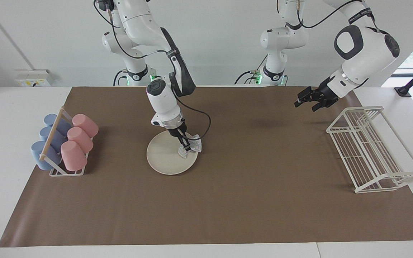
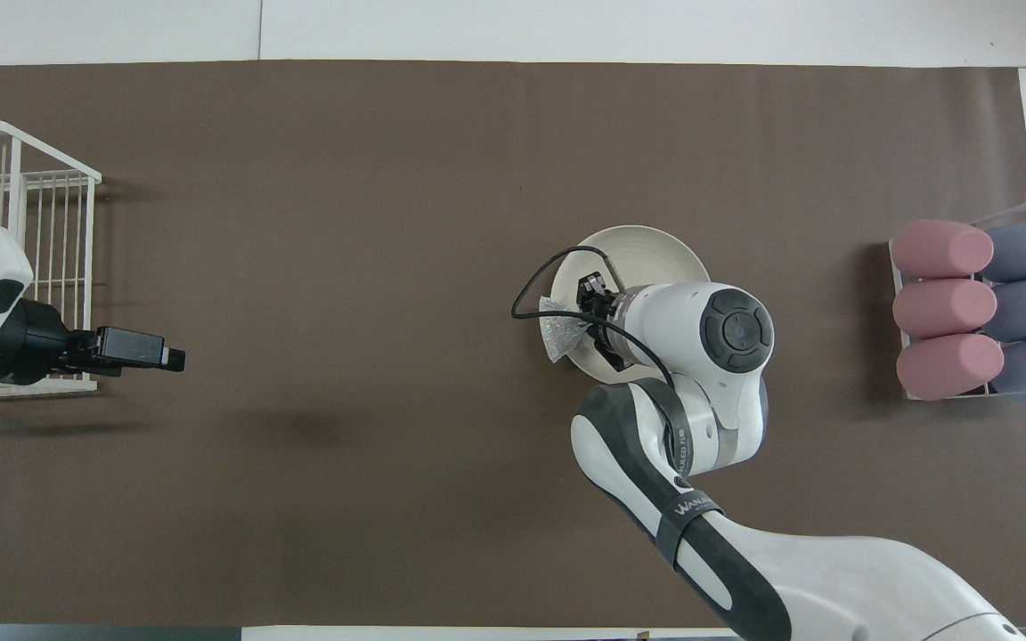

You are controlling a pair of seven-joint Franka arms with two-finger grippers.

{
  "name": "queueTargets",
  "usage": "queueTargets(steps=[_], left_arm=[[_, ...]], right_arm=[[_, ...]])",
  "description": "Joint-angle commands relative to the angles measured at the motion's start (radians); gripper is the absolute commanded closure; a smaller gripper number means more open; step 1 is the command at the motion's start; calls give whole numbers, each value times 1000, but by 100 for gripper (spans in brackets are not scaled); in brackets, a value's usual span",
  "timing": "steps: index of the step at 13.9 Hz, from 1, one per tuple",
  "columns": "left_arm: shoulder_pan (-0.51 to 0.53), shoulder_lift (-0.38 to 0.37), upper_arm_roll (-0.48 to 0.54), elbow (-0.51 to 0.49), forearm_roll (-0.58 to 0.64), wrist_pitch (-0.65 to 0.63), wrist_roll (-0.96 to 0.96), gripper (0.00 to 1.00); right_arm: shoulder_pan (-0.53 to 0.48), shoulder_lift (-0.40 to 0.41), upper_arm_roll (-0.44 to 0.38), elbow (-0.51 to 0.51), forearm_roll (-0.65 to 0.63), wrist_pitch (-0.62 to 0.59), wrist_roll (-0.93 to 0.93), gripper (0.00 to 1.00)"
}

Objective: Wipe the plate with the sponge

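Note:
The cream-white plate [image 1: 167, 157] lies on the brown mat near the table's middle; it also shows in the overhead view [image 2: 647, 249]. My right gripper [image 1: 186, 146] points down onto the plate's edge toward the left arm's end. It is shut on the silvery glittery sponge [image 1: 192, 147], which rests on the plate and hangs over its rim. In the overhead view the right gripper [image 2: 586, 320] and the sponge [image 2: 559, 334] sit at the same edge, and the arm hides part of the plate. My left gripper [image 1: 305, 100] waits in the air over the mat beside the wire rack, also seen in the overhead view [image 2: 173, 359].
A white wire rack [image 1: 368, 150] stands at the left arm's end of the table. A holder with pink and blue cups [image 1: 65, 143] stands at the right arm's end. A black cable [image 1: 203, 122] loops from the right wrist.

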Motion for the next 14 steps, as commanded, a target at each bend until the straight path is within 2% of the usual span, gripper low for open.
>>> queueTargets(steps=[1,3,5,9,11,12,14], left_arm=[[3,-12,-7,-9,22,39,-15,0],[-10,-10,-7,-9,22,56,-15,0],[-11,-10,-7,-10,22,56,-13,0],[-10,-10,-8,-12,28,57,-27,0],[0,-12,-11,-10,12,50,-47,0],[0,-12,-13,-7,-33,47,-47,0],[4,-15,-5,-10,-261,41,-44,0]], right_arm=[[-24,6,4,-4,21,16,-8,100],[-22,6,4,20,23,5,14,100],[-21,-1,1,77,23,-72,74,100],[-15,-18,-10,302,-28,-399,246,100],[-7,-49,-3,385,-170,-533,345,100],[-7,-50,4,426,-210,-580,388,100],[30,-60,4,500,-226,-677,457,100]])
